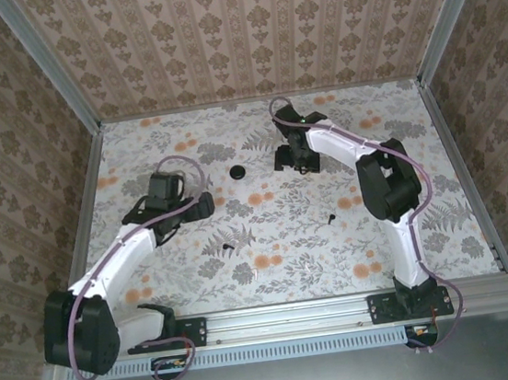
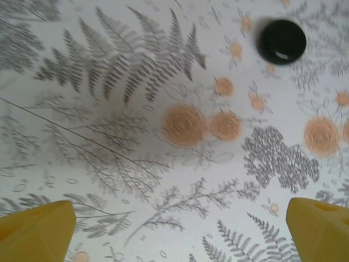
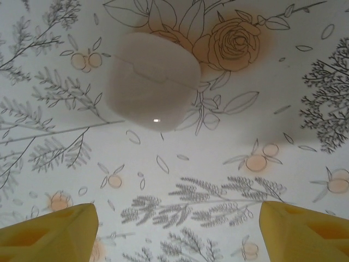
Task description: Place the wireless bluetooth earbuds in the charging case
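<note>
The left arm point(image 1: 119, 260) reaches low over the left half of the counter point(image 1: 446, 241), the left gripper point(image 2: 180, 226) spread wide, empty. The right arm point(image 1: 405, 227) stretches toward its far middle, the right gripper point(image 3: 177, 229) parted, empty.

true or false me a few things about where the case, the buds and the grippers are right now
1. The white charging case lies on the table, ahead of the right gripper. True.
2. The left gripper is shut on the black disc. False: it is open, and the disc lies apart from it.
3. One earbud lies apart from the other earbud, both on the table. True.
4. The right gripper holds an earbud. False: nothing is between its fingers.
</note>
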Tool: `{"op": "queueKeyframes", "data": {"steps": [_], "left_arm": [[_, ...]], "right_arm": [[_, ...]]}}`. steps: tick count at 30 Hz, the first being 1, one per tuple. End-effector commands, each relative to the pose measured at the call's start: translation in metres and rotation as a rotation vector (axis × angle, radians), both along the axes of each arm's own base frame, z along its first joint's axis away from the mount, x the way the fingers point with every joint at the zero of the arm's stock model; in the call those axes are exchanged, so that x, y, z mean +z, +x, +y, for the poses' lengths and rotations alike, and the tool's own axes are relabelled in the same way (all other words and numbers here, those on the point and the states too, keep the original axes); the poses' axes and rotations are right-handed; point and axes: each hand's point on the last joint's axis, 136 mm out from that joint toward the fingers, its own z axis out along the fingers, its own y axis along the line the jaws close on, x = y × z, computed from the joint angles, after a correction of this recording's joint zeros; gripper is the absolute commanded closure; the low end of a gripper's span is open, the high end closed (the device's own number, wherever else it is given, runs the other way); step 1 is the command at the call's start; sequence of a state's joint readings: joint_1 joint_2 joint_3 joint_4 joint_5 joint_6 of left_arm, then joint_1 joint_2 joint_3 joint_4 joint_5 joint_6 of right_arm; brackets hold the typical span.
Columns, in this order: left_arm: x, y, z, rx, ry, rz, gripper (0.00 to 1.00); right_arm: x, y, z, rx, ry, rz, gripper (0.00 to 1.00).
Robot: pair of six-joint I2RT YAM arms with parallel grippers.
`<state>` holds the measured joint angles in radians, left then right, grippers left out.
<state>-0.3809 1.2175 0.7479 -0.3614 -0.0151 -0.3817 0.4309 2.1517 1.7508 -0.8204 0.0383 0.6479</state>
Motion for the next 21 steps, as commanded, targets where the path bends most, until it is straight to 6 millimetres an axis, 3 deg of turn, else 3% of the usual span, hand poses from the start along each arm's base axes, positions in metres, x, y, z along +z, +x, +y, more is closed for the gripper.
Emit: {"op": "queueKeyframes", "data": {"steps": [1,11,21], "left_arm": [[0.003,0.004,-0.013,-0.017,-0.001,0.004,0.0],[0.007,0.01,-0.031,-0.114,0.001,-0.008,0.01],[0.001,0.004,-0.029,-0.127,0.012,0.0,0.02]], "right_arm": [[-0.006,0.001,-0.001,-0.049,-0.034,0.04,0.21],[-0.009,0.041,0.001,-0.096,-0.091,-0.032,0.23],[-0.024,0.055,0.002,-0.081,-0.14,-0.029,0.28]]}}
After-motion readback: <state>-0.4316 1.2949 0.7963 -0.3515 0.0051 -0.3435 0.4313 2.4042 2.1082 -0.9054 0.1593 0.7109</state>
